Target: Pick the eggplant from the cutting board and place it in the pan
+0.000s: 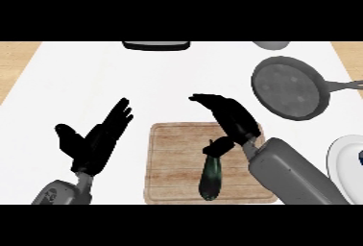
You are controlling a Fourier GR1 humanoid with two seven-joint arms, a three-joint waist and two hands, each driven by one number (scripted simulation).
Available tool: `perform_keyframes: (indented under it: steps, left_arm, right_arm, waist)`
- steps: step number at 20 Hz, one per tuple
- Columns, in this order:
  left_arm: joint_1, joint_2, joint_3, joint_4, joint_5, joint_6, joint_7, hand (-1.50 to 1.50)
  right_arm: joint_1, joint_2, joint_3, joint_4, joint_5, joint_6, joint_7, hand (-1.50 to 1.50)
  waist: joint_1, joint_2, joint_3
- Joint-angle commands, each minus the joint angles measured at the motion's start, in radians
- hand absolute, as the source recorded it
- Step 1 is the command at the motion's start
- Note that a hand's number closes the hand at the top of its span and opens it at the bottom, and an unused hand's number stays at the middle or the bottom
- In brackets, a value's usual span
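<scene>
Dark eggplant lies on the wooden cutting board, ungrasped; right hand sits over its far end, fingers wide, left hand rests open at left; lift and transfer to far-right pan both pending.

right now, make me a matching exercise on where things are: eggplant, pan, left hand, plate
Things:
1 eggplant
2 pan
3 left hand
4 plate

Places:
a white, half out of view at the right
b lying on the cutting board
c open, left of the board
d grey, beyond the board's far right corner

Pairs: 1-b; 2-d; 3-c; 4-a
</scene>
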Motion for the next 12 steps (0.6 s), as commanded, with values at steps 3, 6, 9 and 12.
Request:
perform_keyframes:
  steps: [3,6,9,12]
  left_arm:
    - [-0.014,-0.005,-0.009,0.003,0.001,-0.006,0.026,0.0]
    - [-0.012,-0.012,-0.007,-0.006,0.002,-0.004,0.026,0.0]
    - [0.016,0.005,0.005,0.006,0.008,-0.03,0.005,0.0]
    - [0.01,-0.009,0.002,0.002,0.001,-0.02,0.008,0.0]
  right_arm:
    - [-0.164,0.009,0.186,0.061,0.082,0.344,0.32,-1.5]
    - [-0.22,0.077,0.236,0.101,0.068,0.509,0.477,-1.5]
    - [-0.283,0.182,0.248,0.148,0.007,0.68,0.615,-1.5]
    - [-0.294,0.276,0.251,0.218,-0.07,0.832,0.74,-1.5]
  waist:
    - [0.013,-0.007,-0.004]
    - [0.01,-0.006,-0.002]
    - [0.012,-0.003,-0.001]
    - [0.002,-0.002,0.0]
